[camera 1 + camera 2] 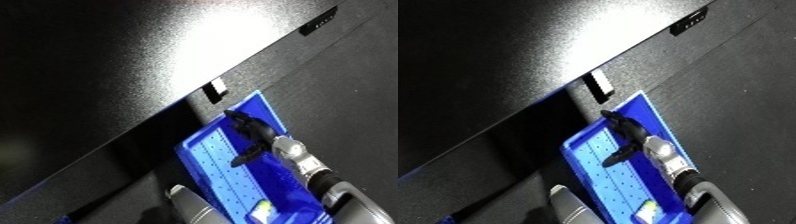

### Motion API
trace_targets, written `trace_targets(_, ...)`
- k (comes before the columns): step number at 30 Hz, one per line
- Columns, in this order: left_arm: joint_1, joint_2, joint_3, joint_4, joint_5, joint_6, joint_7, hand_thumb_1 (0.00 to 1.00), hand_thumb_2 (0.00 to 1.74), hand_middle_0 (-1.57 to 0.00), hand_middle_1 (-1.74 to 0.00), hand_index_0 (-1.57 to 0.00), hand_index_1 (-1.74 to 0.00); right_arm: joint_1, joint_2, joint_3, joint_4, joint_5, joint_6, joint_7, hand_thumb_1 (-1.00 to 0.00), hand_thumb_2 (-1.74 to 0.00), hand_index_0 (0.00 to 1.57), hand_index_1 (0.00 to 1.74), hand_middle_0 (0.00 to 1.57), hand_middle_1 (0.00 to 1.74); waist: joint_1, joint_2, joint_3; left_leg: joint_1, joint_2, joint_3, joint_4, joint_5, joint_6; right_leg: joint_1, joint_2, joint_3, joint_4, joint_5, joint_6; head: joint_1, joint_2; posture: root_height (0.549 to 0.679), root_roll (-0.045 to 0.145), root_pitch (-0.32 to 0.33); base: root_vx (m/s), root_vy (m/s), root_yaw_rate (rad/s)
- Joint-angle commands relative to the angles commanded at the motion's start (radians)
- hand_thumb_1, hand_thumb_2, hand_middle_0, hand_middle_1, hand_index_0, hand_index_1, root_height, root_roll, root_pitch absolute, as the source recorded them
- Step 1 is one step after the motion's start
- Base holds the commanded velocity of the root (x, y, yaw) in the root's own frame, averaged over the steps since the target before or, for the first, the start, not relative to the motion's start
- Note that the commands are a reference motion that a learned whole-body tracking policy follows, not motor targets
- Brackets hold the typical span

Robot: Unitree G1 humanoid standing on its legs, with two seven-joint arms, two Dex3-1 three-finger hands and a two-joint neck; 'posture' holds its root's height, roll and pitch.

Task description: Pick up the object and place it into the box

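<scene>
The right hand [624, 137], fingers loosely spread and holding nothing, hangs over the blue bin [598, 167]; the object, seemingly small and light, lies inside [649, 211].

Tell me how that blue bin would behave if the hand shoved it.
The blue bin looks like thin perforated plastic, so probably light and rigid. On the dark floor it would likely slide, not tip, being low. The right hand hovers over it.
</scene>
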Motion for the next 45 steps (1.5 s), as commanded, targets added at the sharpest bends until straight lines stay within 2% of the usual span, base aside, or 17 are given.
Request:
trace_targets(4,-0.012,0.011,0.003,0.01,0.011,-0.004,0.013,0.0,0.0,0.0,0.0,0.0,0.0,-0.026,0.027,0.026,0.047,0.011,0.041,0.046,0.0,0.0,0.0,0.0,0.0,0.0,0.031,-0.015,-0.009,-0.015,0.0,-0.02,-0.003,0.012,-0.001,0.001,-0.0097,-0.018,0.008,-0.002,0.0028,-0.101,0.002,0.622,0.069,-0.021,0.005,-0.104,0.153)
trace_targets(11,-0.035,0.031,0.003,0.014,0.025,0.003,0.025,0.0,0.0,0.0,0.0,0.0,0.0,-0.05,0.061,0.057,0.129,-0.021,0.08,0.07,0.0,0.0,0.0,0.0,0.0,0.0,0.073,-0.031,-0.016,-0.037,0.002,-0.047,0.01,0.029,-0.0005,0.003,-0.0303,-0.049,0.027,-0.005,0.0101,-0.262,-0.005,0.62,0.059,-0.028,0.008,-0.077,0.177)
trace_targets(17,-0.048,0.04,0.004,0.011,0.032,0.011,0.04,0.0,0.0,0.0,0.0,0.0,0.0,-0.065,0.093,0.077,0.182,-0.035,0.086,0.058,0.0,0.0,0.0,0.0,0.0,0.0,0.103,-0.04,-0.013,-0.047,-0.001,-0.063,0.021,0.042,0.001,0.011,-0.0444,-0.076,0.034,-0.002,0.0173,-0.467,0.009,0.619,0.053,-0.038,0.015,-0.061,0.179)
trace_targets(21,-0.06,0.043,0.0,0.011,0.046,0.015,0.04,0.0,0.0,0.0,0.0,0.0,0.0,-0.073,0.11,0.083,0.205,-0.052,0.084,0.048,0.0,0.0,0.0,0.0,0.0,0.0,0.12,-0.042,-0.012,-0.049,-0.005,-0.073,0.014,0.058,-0.0021,0.016,-0.0536,-0.09,0.035,0.002,0.0231,-0.599,0.031,0.619,0.051,-0.043,0.019,-0.053,0.193)
trace_targets(26,-0.069,0.048,-0.005,0.005,0.068,0.019,0.036,0.0,0.0,0.0,0.0,0.0,0.0,-0.068,0.129,0.094,0.202,-0.08,0.085,0.006,0.0,0.0,0.0,0.0,0.0,0.0,0.136,-0.039,-0.006,-0.051,-0.011,-0.084,0.001,0.082,-0.0061,0.016,-0.0662,-0.106,0.048,0.003,0.0307,-0.749,0.072,0.617,0.05,-0.05,0.016,-0.018,0.184)
trace_targets(29,-0.066,0.052,-0.013,-0.003,0.079,0.015,0.029,0.0,0.0,0.0,0.0,0.0,0.0,-0.063,0.133,0.1,0.191,-0.093,0.094,-0.012,0.0,0.0,0.0,0.0,0.0,0.0,0.144,-0.037,0.0,-0.055,-0.015,-0.088,0.001,0.091,-0.0078,0.013,-0.0739,-0.115,0.059,0.002,0.0349,-0.821,0.097,0.616,0.051,-0.053,0.005,-0.002,0.164)
trace_targets(35,-0.05,0.061,-0.02,-0.026,0.074,-0.017,0.024,0.0,0.0,0.0,0.0,0.0,0.0,-0.04,0.145,0.115,0.166,-0.085,0.1,-0.044,0.0,0.0,0.0,0.0,0.0,0.0,0.156,-0.035,0.014,-0.062,-0.018,-0.096,0.009,0.095,-0.0072,0.009,-0.086,-0.125,0.07,0.001,0.0438,-0.884,0.114,0.614,0.05,-0.056,-0.006,-0.006,0.098)
trace_targets(40,-0.043,0.066,-0.019,-0.06,0.06,-0.05,0.032,0.0,0.0,0.0,0.0,0.0,0.0,-0.03,0.148,0.128,0.157,-0.081,0.093,-0.057,0.0,0.0,0.0,0.0,0.0,0.0,0.163,-0.038,0.027,-0.067,-0.016,-0.101,0.016,0.094,-0.0079,0.01,-0.0906,-0.131,0.073,-0.001,0.0477,-0.94,0.081,0.614,0.049,-0.056,-0.021,0.003,0.026)
trace_targets(45,-0.044,0.082,-0.015,-0.119,0.037,-0.076,0.024,0.0,0.0,0.0,0.0,0.0,0.0,-0.027,0.147,0.128,0.158,-0.07,0.092,-0.055,0.0,0.0,0.0,0.0,0.0,0.0,0.173,-0.041,0.036,-0.068,-0.017,-0.107,0.026,0.088,-0.0033,0.015,-0.096,-0.139,0.077,-0.003,0.0519,-0.971,0.051,0.613,0.047,-0.061,-0.003,-0.001,0.005)
